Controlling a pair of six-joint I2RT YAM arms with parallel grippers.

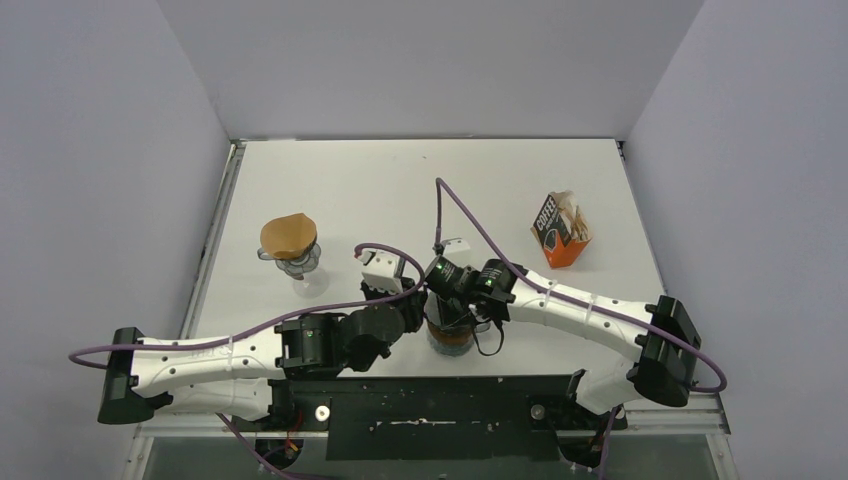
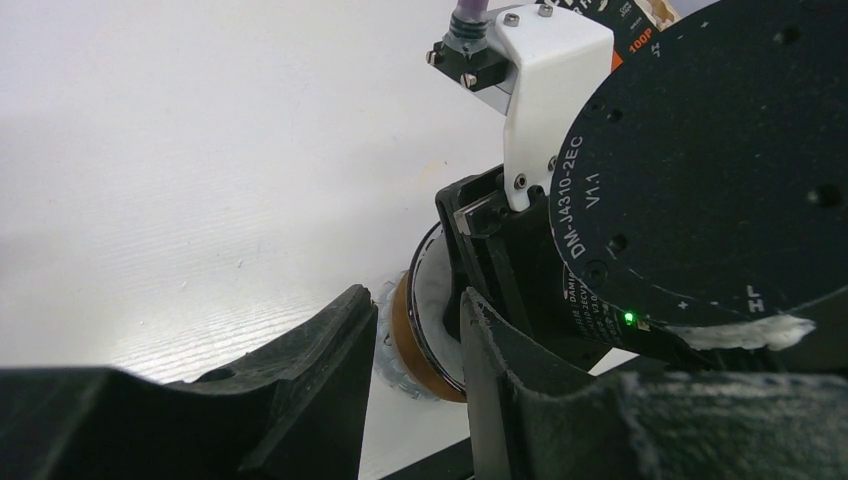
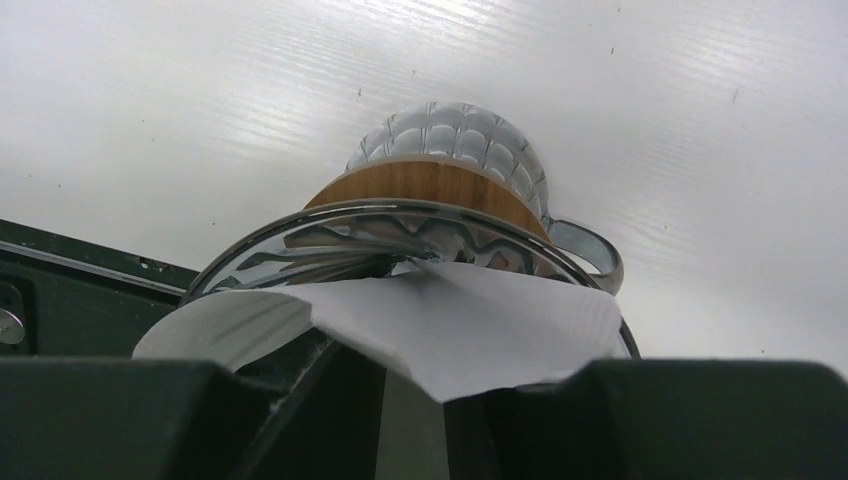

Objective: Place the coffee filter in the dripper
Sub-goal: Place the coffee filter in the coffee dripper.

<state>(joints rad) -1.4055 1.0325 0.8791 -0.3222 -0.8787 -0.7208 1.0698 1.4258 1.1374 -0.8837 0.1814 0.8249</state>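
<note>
Right gripper (image 3: 415,395): being held low against the dripper (image 3: 430,185), right arm (image 1: 585,312) being reached in from the right; jaws being held narrowly apart, nothing being pinched. Coffee filter (image 3: 470,320): being rested across the dripper's rim, one corner drooping over the gap between those jaws. Left gripper (image 2: 415,305): being pressed in from the left, left arm (image 1: 220,358) being stretched low along the near edge of the table (image 1: 400,190); jaws being held partly open, gripping nothing.
</note>
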